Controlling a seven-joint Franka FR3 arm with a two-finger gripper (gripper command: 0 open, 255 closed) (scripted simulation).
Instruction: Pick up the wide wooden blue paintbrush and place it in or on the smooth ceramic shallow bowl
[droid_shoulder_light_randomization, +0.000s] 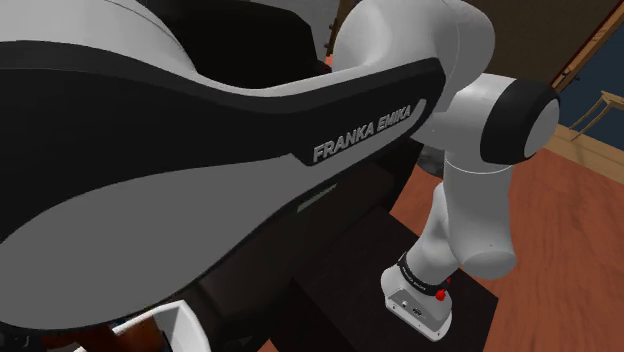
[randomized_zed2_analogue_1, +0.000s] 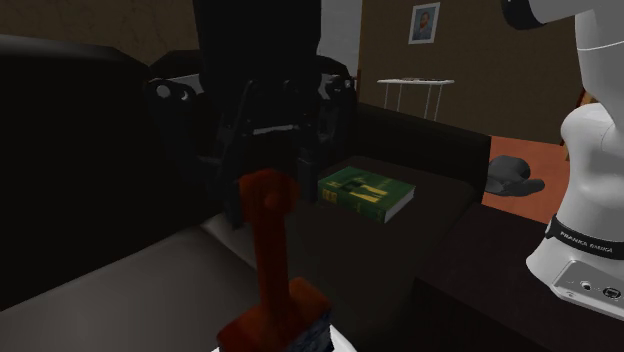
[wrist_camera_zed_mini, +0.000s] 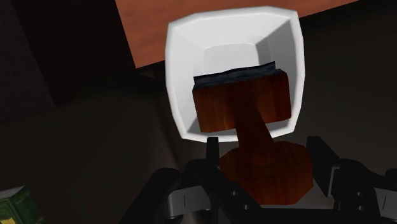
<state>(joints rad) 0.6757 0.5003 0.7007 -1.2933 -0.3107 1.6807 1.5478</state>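
The paintbrush (wrist_camera_zed_mini: 245, 105) has a reddish-brown wooden body and dark blue-grey bristles. It hangs bristles-down, and my gripper (wrist_camera_zed_mini: 264, 153) is shut on the rounded end of its handle. Its head is directly over the hollow of the white square-rimmed bowl (wrist_camera_zed_mini: 181, 76); whether the bristles touch the bowl I cannot tell. In the second exterior view the brush (randomized_zed2_analogue_1: 272, 265) stands upright under the black gripper (randomized_zed2_analogue_1: 268, 165), with a sliver of the bowl's rim (randomized_zed2_analogue_1: 340, 345) at the lower edge. In the shoulder view the bowl (droid_shoulder_light_randomization: 180, 325) peeks out beneath the arm (droid_shoulder_light_randomization: 200, 130).
A green book (randomized_zed2_analogue_1: 365, 193) lies on the dark surface beyond the brush, and its corner (wrist_camera_zed_mini: 16, 203) sits beside the gripper. The arm's base (randomized_zed2_analogue_1: 590, 250) stands at the second exterior view's right. A white side table (randomized_zed2_analogue_1: 415, 85) stands by the back wall. Wooden floor (droid_shoulder_light_randomization: 570, 220) surrounds the furniture.
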